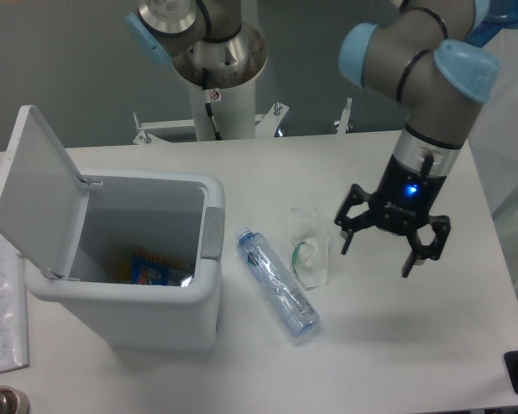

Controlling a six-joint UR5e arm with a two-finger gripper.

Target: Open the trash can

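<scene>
The trash can (125,259) sits at the left side of the white surface (397,345), lid (30,194) tipped up and back, a blue-and-yellow packet (155,267) showing at the bottom. Over on the right half, the claw (394,248) hangs above the surface, fingers spread wide, gripping nothing. Between it and the can lie a clear plastic bottle (276,280) and a crumpled clear wrapper (311,254), just beside each other.

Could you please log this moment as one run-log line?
trash can: lid up | gripper: open, empty, above table right of clear bag | plastic bottle: lying beside bin
</scene>
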